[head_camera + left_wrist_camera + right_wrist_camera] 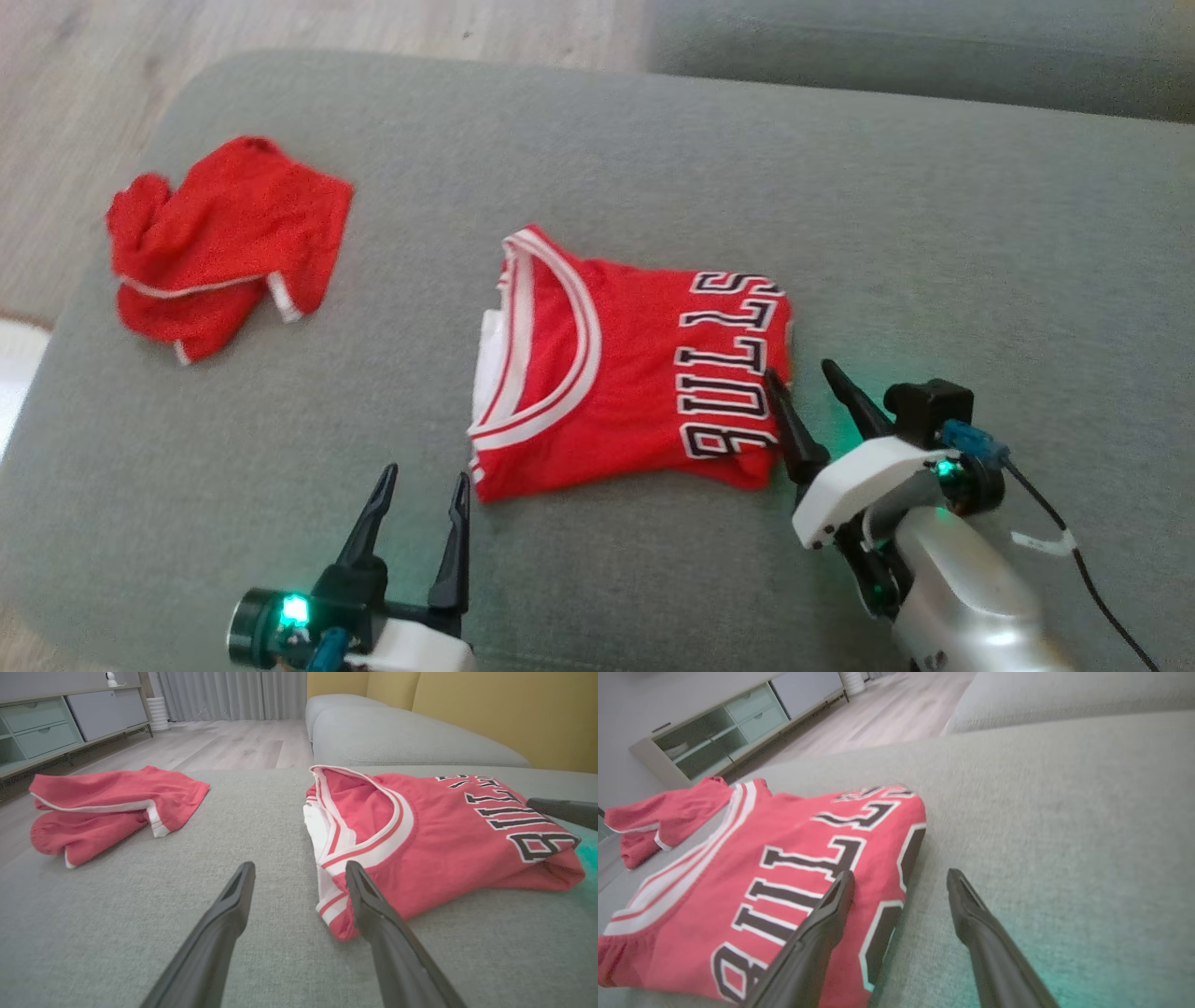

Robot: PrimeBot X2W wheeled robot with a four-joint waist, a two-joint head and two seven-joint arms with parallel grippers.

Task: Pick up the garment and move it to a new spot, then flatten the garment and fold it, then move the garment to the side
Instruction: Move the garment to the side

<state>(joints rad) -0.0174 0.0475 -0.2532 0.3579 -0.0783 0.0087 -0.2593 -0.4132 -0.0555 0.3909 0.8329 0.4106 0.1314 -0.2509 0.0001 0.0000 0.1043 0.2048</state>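
I am holding both sets of jaws wide, gripping nothing. The left jaws are hovering just beside the jersey's (625,373) near collar corner. The right jaws are straddling its lettered edge, one finger over the cloth and one over the cushion (934,233). The jersey is lying mid-cushion, folded into a flat packet. The shorts (224,247) are sitting well apart, to its far left. I am judging flattening and folding done, with only the move aside remaining.
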